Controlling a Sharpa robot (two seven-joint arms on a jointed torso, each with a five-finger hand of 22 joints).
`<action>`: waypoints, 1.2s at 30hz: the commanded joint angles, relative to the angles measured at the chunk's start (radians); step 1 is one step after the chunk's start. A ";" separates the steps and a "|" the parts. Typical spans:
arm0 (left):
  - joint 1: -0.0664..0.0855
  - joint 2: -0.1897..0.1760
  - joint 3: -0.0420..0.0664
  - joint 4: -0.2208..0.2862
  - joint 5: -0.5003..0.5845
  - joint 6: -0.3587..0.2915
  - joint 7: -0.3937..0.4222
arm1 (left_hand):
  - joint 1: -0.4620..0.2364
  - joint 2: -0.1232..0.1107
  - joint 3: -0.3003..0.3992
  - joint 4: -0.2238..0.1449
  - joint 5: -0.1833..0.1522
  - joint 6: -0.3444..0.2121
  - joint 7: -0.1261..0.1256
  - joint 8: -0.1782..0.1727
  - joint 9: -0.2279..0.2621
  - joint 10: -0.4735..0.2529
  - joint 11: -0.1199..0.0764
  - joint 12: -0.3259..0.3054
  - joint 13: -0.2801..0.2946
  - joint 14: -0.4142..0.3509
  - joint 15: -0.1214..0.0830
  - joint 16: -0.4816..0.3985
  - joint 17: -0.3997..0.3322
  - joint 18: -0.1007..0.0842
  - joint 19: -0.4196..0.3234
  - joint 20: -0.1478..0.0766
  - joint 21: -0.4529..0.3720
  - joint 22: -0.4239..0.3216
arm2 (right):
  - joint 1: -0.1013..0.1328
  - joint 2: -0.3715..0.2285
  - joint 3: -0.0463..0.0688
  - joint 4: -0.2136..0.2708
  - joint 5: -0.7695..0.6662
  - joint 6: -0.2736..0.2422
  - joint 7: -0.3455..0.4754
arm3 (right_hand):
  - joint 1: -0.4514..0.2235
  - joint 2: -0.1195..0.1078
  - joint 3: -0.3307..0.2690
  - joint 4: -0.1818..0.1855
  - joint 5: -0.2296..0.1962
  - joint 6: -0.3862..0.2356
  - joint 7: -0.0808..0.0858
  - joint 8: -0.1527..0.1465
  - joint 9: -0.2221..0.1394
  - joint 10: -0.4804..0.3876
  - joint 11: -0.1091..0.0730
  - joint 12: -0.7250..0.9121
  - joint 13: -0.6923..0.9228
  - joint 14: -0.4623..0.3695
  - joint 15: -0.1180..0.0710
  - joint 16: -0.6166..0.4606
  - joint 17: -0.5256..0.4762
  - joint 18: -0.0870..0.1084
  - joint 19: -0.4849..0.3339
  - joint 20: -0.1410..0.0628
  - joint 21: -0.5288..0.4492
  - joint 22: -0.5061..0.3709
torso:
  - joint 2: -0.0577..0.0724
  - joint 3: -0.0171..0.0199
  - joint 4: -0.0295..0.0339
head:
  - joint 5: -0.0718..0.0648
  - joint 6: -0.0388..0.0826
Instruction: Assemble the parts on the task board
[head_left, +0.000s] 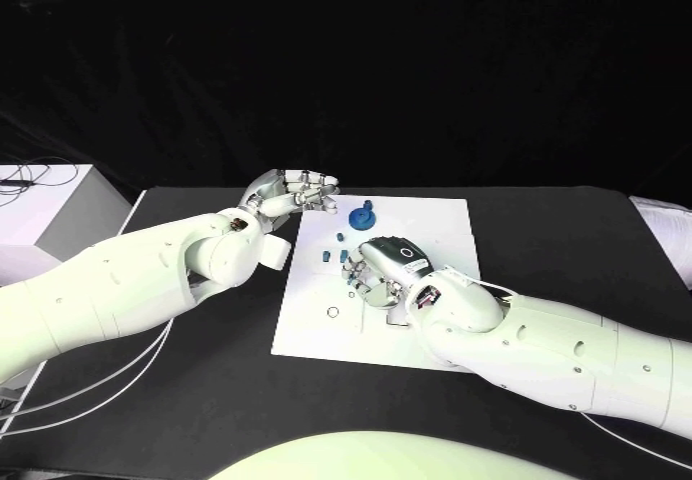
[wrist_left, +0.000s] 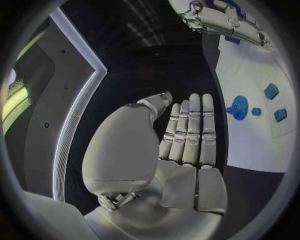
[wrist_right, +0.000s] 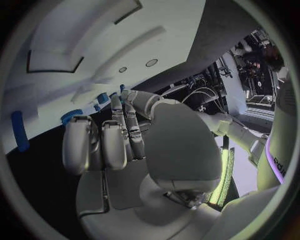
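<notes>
Head view shows the white board (head_left: 433, 225) lying mid-table (head_left: 577, 230), with the left hand (head_left: 293, 192) poised at its far left corner and the right hand (head_left: 387, 268) nearly closed, low over its middle. A round blue gear (head_left: 364, 217) stands on the board's far part, just right of the left hand and apart from it. Small blue parts (head_left: 343, 258) lie beside the right hand's fingers, on their left; whether the fingers touch them cannot be told from here.

Left wrist view has the left hand (wrist_left: 181, 145) flat, fingers straight and side by side, thumb out, holding nothing. To the right of its fingers lies the board (wrist_left: 250, 145) with the gear (wrist_left: 239, 106) and two blue blocks (wrist_left: 272, 91) past it.

Right wrist view has the right hand (wrist_right: 119, 140) with thumb and fingertips pinched together on a small blue part, nothing clasped in the palm. Blue parts (wrist_right: 102, 97) sit right at the fingertips, and a long blue piece (wrist_right: 19, 131) lies off to one side.
</notes>
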 joint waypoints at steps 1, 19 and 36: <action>0.000 0.002 0.001 0.003 -0.003 -0.002 0.016 | 0.007 0.003 0.000 -0.005 0.001 0.001 0.004 -0.006 -0.002 -0.007 -0.001 -0.004 0.001 -0.005 0.001 -0.004 0.001 -0.006 -0.005 0.005 -0.003 -0.001 | -0.004 0.004 -0.001 -0.006 -0.031 0.019 -0.005 | 0.002 0.003 0.002 -0.005 0.001 0.004 0.001 0.005 0.001 0.044 -0.038 0.002 0.002 0.044 -0.008 -0.005 -0.001 -0.017 0.018 -0.002 -0.001 0.094 | 0.000 -0.0004 -0.0001 | 0.010 -0.009; 0.000 0.001 0.001 0.003 -0.003 0.000 0.013 | 0.006 0.003 -0.002 -0.005 0.001 0.002 0.004 -0.006 -0.002 -0.007 -0.001 -0.004 0.002 -0.007 0.001 -0.007 0.002 -0.006 -0.007 0.006 -0.005 -0.001 | -0.013 0.000 -0.005 0.000 -0.033 0.051 -0.003 | 0.002 0.003 0.003 -0.005 0.001 0.004 0.002 0.005 0.001 0.044 -0.037 0.001 0.002 0.044 -0.008 -0.005 -0.001 -0.017 0.018 -0.002 -0.002 0.094 | -0.001 0.0008 -0.0027 | 0.023 -0.023; 0.000 0.001 0.001 0.003 -0.003 0.002 0.011 | 0.006 0.003 -0.002 -0.005 0.001 0.002 0.004 -0.006 -0.002 -0.007 -0.001 -0.004 0.002 -0.007 0.001 -0.007 0.002 -0.006 -0.007 0.006 -0.005 -0.001 | -0.019 0.004 -0.007 -0.007 -0.033 0.058 -0.003 | 0.001 0.003 0.003 -0.005 0.001 0.003 0.002 0.005 0.001 0.044 -0.037 0.001 0.002 0.044 -0.007 -0.005 -0.001 -0.017 0.018 -0.002 -0.001 0.094 | -0.001 0.0003 -0.0034 | 0.028 -0.029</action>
